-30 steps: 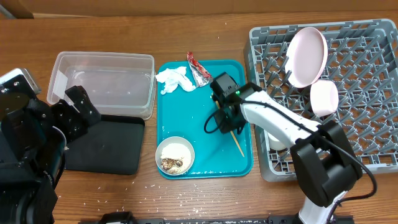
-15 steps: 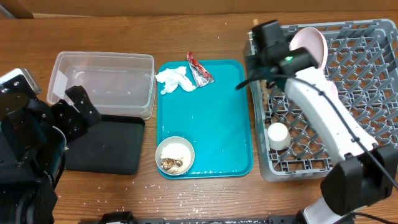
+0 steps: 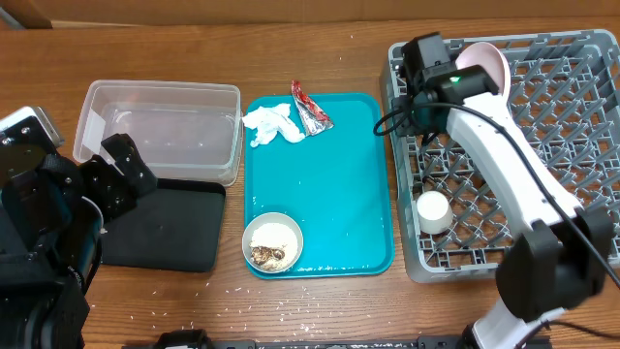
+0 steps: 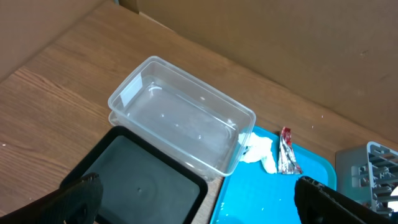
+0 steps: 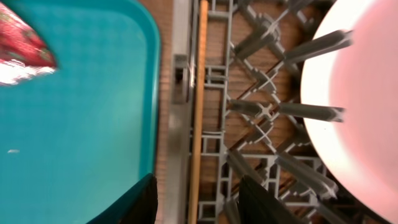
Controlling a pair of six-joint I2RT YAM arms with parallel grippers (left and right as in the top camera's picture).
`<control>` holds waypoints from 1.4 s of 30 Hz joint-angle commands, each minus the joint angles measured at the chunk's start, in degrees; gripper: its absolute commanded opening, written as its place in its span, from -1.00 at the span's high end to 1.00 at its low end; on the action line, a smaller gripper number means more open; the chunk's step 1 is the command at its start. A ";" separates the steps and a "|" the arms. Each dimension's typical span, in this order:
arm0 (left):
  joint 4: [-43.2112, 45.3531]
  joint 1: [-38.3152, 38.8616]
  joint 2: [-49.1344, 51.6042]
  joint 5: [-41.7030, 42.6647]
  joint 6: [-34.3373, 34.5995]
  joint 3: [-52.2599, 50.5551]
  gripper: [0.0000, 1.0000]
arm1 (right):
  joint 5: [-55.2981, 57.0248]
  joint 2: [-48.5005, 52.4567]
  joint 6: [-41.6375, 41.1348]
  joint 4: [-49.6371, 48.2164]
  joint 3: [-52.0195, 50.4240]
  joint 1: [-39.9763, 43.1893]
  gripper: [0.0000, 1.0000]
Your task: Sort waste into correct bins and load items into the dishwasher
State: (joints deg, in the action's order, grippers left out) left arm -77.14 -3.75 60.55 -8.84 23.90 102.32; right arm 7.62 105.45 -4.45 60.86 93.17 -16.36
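**Even light from above, but your right wrist view is smeared**

From overhead you get bright, even light, sharp across the whole table (image 3: pixel 339 39), with faint, soft-edged shadows. Your left wrist view is crisp at mid-range. There the clear tub (image 4: pixel 180 121) carries pale highlights along its rim, while the fingers (image 4: pixel 78 199) of the left gripper (image 4: pixel 198 186) sit dark and out of focus at the bottom edge. Your right wrist view is blurred throughout. The foil wrapper (image 5: pixel 22 46) smears, the plate (image 5: pixel 360 106) washes to white at its left edge, and the fingers (image 5: pixel 140 202) of the right gripper (image 5: pixel 198 186) are black silhouettes.
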 commanded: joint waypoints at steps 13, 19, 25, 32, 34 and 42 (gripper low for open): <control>0.20 0.35 0.17 -0.59 0.74 0.68 -1.00 | -9.86 -37.46 -2.89 16.68 8.22 -4.72 -1.00; 0.20 0.35 0.17 -0.59 0.74 0.68 -1.00 | -2.21 -47.19 -3.17 20.50 8.15 -3.15 -1.00; 0.20 0.35 0.17 -0.59 0.74 0.68 -1.00 | 4.68 -55.25 -3.67 14.14 4.37 -1.51 -1.00; 0.20 0.35 0.17 -0.59 0.72 0.68 -1.00 | 3.23 -67.67 -2.21 -8.92 -20.24 8.63 -1.00; 0.20 0.35 0.17 -0.59 0.74 0.70 -1.00 | 1.60 -71.65 -2.21 -13.57 -28.94 10.43 -1.00; 0.20 0.35 0.17 -0.59 0.74 0.68 -1.00 | -1.33 -88.00 -2.91 -32.17 -60.70 15.02 -1.00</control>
State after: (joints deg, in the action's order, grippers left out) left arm -77.17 -3.75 60.60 -8.84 23.90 102.37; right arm 7.77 22.98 -7.16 33.87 40.36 -2.74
